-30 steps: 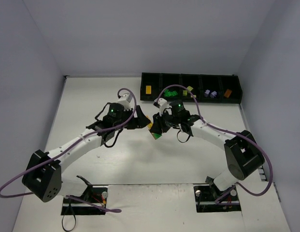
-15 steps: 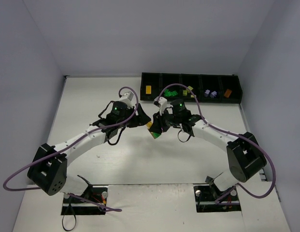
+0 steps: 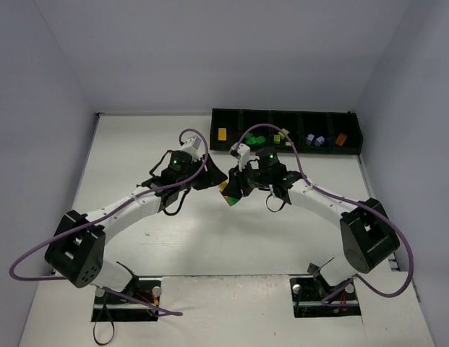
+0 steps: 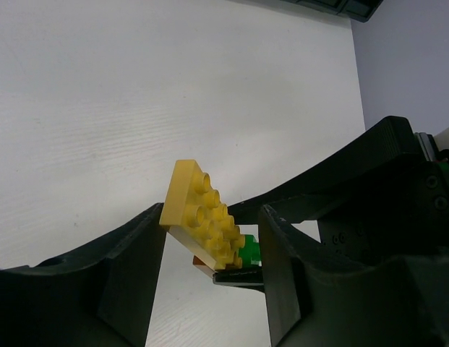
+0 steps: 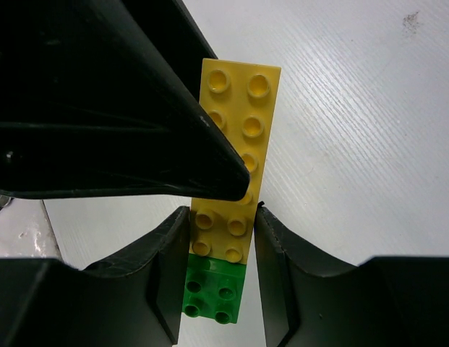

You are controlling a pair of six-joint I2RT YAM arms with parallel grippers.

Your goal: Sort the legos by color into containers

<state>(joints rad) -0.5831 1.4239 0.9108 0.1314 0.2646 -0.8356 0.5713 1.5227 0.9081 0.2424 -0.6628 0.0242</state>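
Meeting near the middle of the worktop [image 3: 137, 152], the left arm [image 3: 130, 210] and right arm [image 3: 322, 202] bring their fingers tip to tip around 1 small stack of legos.

The right fingers [image 5: 163, 282] are clenched on that stack. They press both long edges of a yellow plate [image 5: 242, 108] at its near end, where a green brick [image 5: 213, 293] shows just past it. The rest of the plate sticks out beyond the fingertips, with 1 of the left arm's black fingers lying across its side.

In the left wrist view, the left fingers [image 4: 134, 275] stand on either side of the same yellow plate [image 4: 202, 217]. The plate is tilted, studs toward the camera, and the green brick [image 4: 249, 249] peeks out at its lower corner. 1 finger sits right at the plate's edge, but I cannot tell whether the pair is actually squeezing it or only bracketing it.

The tray [image 3: 282, 113] lies along the far edge, well apart from the stack. Its 5 compartments hold, from left to right:
- a yellow brick [image 3: 221, 134]
- green bricks [image 3: 254, 139]
- lime bricks [image 3: 284, 134]
- lavender bricks [image 3: 314, 140]
- an orange brick [image 3: 340, 138]
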